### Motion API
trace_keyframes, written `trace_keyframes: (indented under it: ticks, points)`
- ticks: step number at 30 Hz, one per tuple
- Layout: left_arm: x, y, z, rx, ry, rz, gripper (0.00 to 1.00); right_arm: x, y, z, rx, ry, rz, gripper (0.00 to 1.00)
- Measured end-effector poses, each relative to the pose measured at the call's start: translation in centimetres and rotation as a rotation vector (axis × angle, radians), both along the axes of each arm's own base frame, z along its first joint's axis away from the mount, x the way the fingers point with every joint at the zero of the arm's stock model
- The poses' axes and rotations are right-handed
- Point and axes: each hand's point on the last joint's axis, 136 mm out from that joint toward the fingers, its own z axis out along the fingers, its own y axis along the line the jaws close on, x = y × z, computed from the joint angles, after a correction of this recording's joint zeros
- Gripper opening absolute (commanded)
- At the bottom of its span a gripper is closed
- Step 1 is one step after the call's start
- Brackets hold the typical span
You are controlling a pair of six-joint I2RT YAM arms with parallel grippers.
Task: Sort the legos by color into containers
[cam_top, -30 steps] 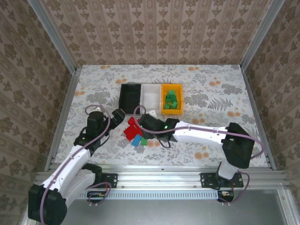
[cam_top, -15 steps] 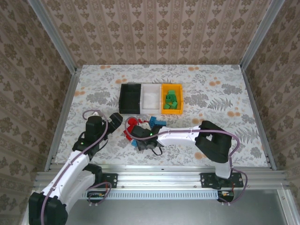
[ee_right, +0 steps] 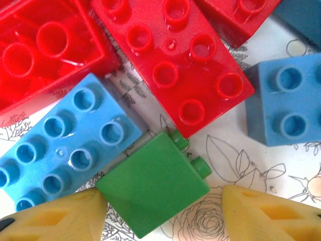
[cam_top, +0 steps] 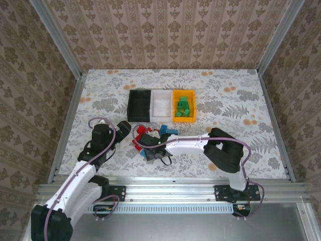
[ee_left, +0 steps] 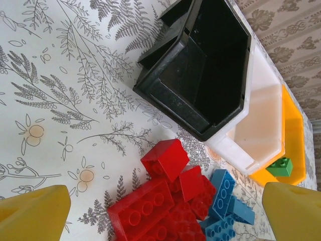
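Observation:
A green lego point(ee_right: 153, 187) lies on its side on the table between my right gripper's point(ee_right: 163, 203) yellow fingers. The left finger point(ee_right: 60, 218) touches its corner; the right finger point(ee_right: 271, 213) stands a gap away, so the jaws are open. Red legos point(ee_right: 173, 60) and blue legos point(ee_right: 65, 148) crowd just beyond it. My left gripper point(ee_left: 163, 213) hangs wide open over the red bricks point(ee_left: 143, 211), with blue bricks point(ee_left: 223, 193) to their right. The black container point(cam_top: 140, 105), white container point(cam_top: 162, 104) and orange container point(cam_top: 184, 116) stand in a row; green legos point(cam_top: 183, 105) lie in the orange one.
From above, both grippers, the left gripper point(cam_top: 123, 128) and the right gripper point(cam_top: 153, 150), flank the lego pile point(cam_top: 143, 134) just in front of the containers. The right arm point(cam_top: 223, 148) folds back across the table's near middle. Metal frame rails point(cam_top: 67, 120) edge the table.
The right arm has swung left and come down at the near side of the pile, its jaws widening around the green lego. The left gripper drew back slightly.

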Motion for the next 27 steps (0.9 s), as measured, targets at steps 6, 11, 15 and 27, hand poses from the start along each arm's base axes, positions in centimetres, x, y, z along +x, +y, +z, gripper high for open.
trace_keyframes:
  ticks: [6,11,15,27]
  points:
    - [0.0,0.0,0.0,0.000,0.000,0.000,1.00,0.8,0.5,0.3,0.014,-0.002,-0.007,0.65]
    - [0.0,0.0,0.0,0.001,0.001,0.002,1.00,1.4,0.3,-0.1,0.000,-0.002,-0.005,0.64]
    - [0.1,0.2,0.0,0.001,0.001,0.008,1.00,2.0,0.7,0.0,-0.008,-0.008,0.016,0.60]
    - [0.1,0.3,0.0,0.000,0.001,0.012,1.00,2.3,0.8,0.0,-0.034,-0.013,0.059,0.50]
